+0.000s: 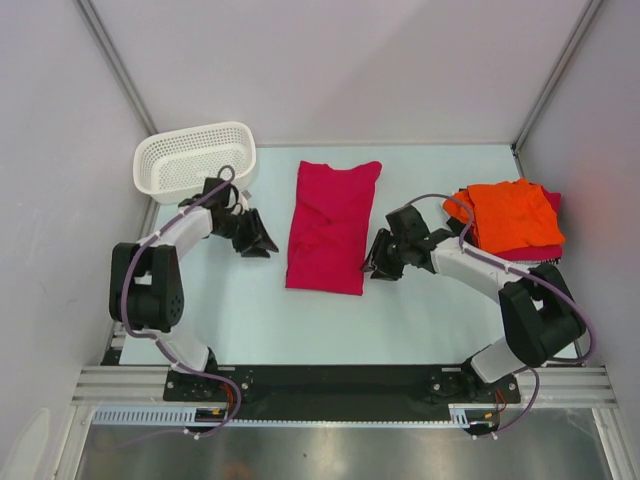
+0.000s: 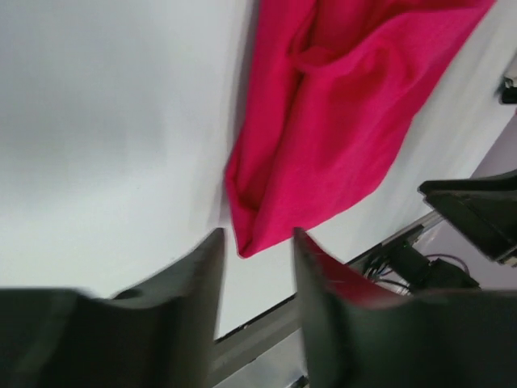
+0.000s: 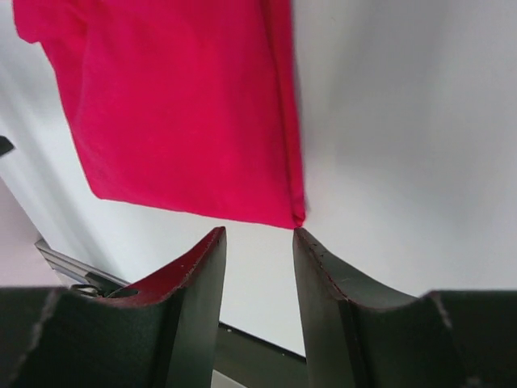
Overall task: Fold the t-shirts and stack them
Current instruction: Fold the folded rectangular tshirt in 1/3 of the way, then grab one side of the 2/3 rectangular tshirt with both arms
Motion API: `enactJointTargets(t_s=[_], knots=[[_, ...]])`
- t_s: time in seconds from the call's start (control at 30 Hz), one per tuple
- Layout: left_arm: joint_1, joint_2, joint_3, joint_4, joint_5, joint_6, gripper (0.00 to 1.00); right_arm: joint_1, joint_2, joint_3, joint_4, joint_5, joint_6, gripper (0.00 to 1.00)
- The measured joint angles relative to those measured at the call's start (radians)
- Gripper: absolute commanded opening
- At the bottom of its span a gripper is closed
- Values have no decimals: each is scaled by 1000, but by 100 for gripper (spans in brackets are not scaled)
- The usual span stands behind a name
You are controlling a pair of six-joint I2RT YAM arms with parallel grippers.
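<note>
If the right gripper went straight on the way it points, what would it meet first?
Probably the middle crimson t-shirt: its near corner lies just ahead of the right gripper, though depth is unclear.

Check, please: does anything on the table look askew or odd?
The orange t-shirt lies askew on the lower crimson t-shirt, so their edges do not match. The middle crimson t-shirt is creased but flat.
</note>
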Motion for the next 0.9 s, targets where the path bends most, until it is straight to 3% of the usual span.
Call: enactJointTargets(t_s=[0.03, 0.47, 0.63, 0.77, 0.87, 0.9], knots=[[0, 6, 23, 9, 2, -2, 30, 3, 13, 11, 7, -10, 1, 44], [-102, 266, 304, 34, 1, 10, 30, 13, 116, 89, 26, -64, 0, 44], [-148, 326, 321, 10, -15, 17, 39, 10, 117, 89, 24, -71, -1, 43], [-151, 359, 347, -10, -34, 26, 41, 4, 117, 89, 24, -78, -1, 43], [-149, 381, 373, -18, -58, 31, 30, 2, 117, 92, 24, -82, -1, 43], [-149, 388, 383, -21, -66, 34, 19, 1, 117, 93, 23, -83, -1, 43]])
